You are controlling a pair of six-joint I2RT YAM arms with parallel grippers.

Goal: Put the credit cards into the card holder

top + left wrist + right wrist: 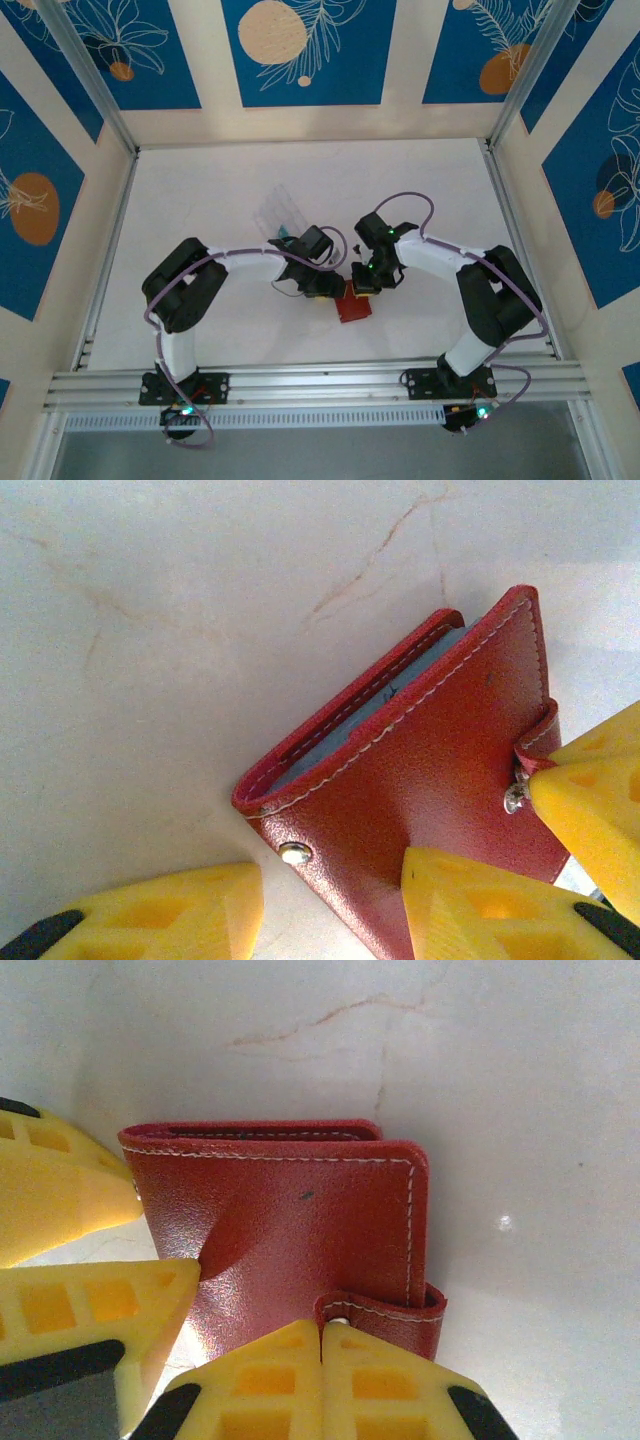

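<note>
A clear plastic case (280, 208) lies on the white, veined surface (150, 630), beyond the left hand (332, 872) and off to its left, well apart from the work. What crowds the card holder (430, 780) is the hands themselves: in the top view they meet over it from opposite sides, each close in front of the other.

The card holder, red with pale stitching, lies flat on the surface right under both hands. Along the edge farthest from the left hand its layers gape a little, and a strip of teal credit card (360, 720) shows tucked between them.

The left hand is partly open and grips nothing. One finger (150, 910) sits over bare surface just outside the holder's corner, near a metal snap stud (295, 853). The other finger (480, 900) sits over the red face, and I cannot tell whether it presses down.

The right hand (322, 1335) has its fingers pressed together, pinching the holder's closing strap (385, 1310) right at their tips. Seen from the left wrist, it sits just to the right of the left hand.
</note>
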